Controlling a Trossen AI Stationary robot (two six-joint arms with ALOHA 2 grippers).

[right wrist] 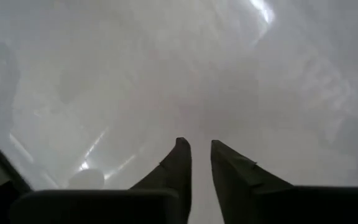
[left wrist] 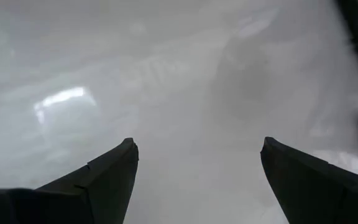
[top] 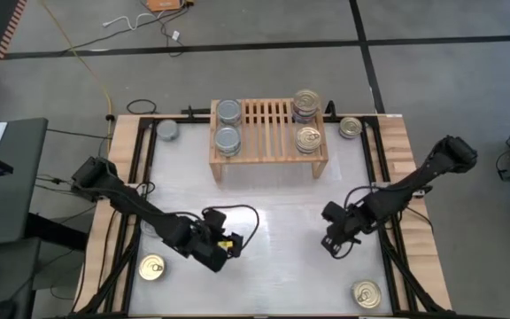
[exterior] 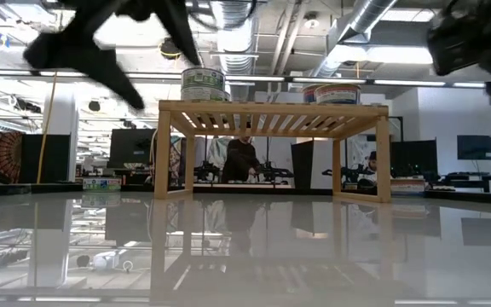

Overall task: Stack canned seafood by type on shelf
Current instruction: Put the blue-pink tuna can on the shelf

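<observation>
High view: your shelf holds silver tins on its left end and gold-topped tins on its right, sorted by type. Five loose tins lie on the bench.
Left wrist view: left claw released, empty.
Right wrist view: right claw nearly clenched, holding nothing.

Even, bright light falls from overhead strip lamps, seen in the low view as long white bars. The glossy worktop mirrors them in pale glare patches, and it reflects the shelf clearly. Both arms cross the low view as dark, smeared shapes. Both wrist views are hazy and washed out, with soft white highlights on the worktop and no sharp detail.
</observation>
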